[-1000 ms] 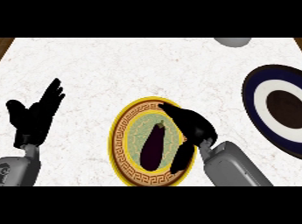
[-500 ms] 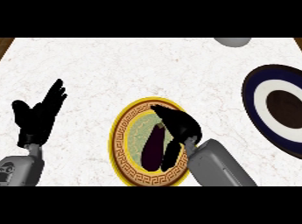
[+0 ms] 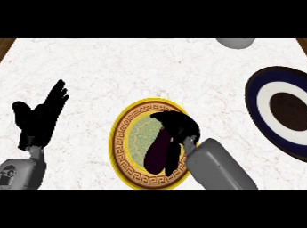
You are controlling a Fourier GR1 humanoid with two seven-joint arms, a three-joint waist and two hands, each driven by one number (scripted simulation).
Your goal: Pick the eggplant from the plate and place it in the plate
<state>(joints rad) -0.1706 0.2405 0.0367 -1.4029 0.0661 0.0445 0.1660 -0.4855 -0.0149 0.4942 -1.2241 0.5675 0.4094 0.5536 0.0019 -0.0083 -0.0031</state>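
The white marble counter (image 3: 136, 67) is seen spread across the whole view, with wood showing at its far corners. To the right of the yellow plate, well apart from it, a big dark blue plate (image 3: 264, 93) is found, ringed in white with a brown middle, and cut off by the view's edge. The yellow plate (image 3: 126, 136) itself, with a patterned brown band and a pale green middle, is set low on the counter, near the centre. On that plate the eggplant (image 3: 158, 153) is laid, dark purple, lengthwise along the plate's right half. The right hand (image 3: 176, 127) is brought over the yellow plate from the lower right, and its fingers are curled down round the upper end of the eggplant. Left of the yellow plate, apart from it, the left hand (image 3: 41, 118) is held at rest, fingers straight and pointed up, nothing in it. Beyond the yellow plate, at the far edge, part of a grey round thing (image 3: 236, 42) is shown.
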